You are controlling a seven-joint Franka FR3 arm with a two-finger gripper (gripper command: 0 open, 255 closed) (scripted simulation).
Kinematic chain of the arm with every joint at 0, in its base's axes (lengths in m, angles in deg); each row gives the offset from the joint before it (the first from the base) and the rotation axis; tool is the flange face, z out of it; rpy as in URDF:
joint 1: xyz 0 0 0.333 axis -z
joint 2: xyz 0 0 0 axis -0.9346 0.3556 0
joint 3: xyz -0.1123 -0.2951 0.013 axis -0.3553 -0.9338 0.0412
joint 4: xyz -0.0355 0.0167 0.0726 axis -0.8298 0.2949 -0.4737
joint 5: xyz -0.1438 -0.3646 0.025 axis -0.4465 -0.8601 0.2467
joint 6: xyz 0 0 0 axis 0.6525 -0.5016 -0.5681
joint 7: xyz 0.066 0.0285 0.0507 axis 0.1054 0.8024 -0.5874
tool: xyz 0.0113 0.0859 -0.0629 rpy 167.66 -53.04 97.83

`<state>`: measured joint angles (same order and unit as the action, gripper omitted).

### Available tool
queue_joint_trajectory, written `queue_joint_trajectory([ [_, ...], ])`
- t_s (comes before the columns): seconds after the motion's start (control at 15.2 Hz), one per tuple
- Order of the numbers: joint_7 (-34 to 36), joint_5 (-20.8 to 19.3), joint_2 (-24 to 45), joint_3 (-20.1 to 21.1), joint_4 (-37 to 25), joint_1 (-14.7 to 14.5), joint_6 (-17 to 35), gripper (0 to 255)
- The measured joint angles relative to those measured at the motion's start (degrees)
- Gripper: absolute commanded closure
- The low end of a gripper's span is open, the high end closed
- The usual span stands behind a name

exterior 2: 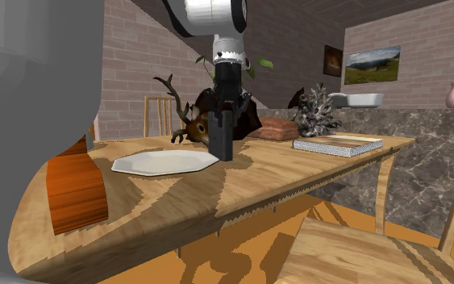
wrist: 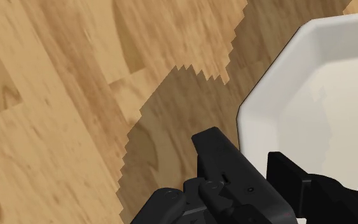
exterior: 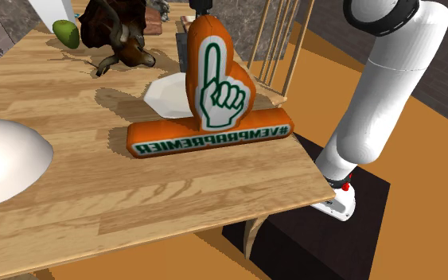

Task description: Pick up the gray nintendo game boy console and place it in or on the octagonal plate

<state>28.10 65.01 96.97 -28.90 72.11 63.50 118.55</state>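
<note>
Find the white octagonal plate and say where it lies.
In the shoulder view the white octagonal plate lies flat on the wooden table, just behind the orange foam finger, which partly hides it. The brown antlered animal head is beyond it, upper left.

Bright warm light, jagged-edged shadows on the wooden table (wrist: 44, 127)

Shoulder view: light wood-plank table (exterior: 174, 191) fills centre. A spindle-back chair (exterior: 282, 48) stands at 1 o'clock, w/ orange floor (exterior: 325, 75) beyond. Second ext. view: brick walls (exterior 2: 136, 56) at 10–12 o'clock, framed landscape pic (exterior 2: 372, 64) at 2, marble-look counter (exterior 2: 435, 161) at 3, second chair (exterior 2: 354, 250) at 5. Soft light, jagged-edged shadows on tabletop.
</note>
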Motion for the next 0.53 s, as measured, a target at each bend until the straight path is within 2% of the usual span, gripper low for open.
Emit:
queue_joint_trajectory([
  [0.26,0.0,0.0,0.1,0.0,-0.4,0.0,-0.4,255],
  [0.53,0.0,0.0,0.7,0.0,-3.9,0.0,-3.3,255],
])
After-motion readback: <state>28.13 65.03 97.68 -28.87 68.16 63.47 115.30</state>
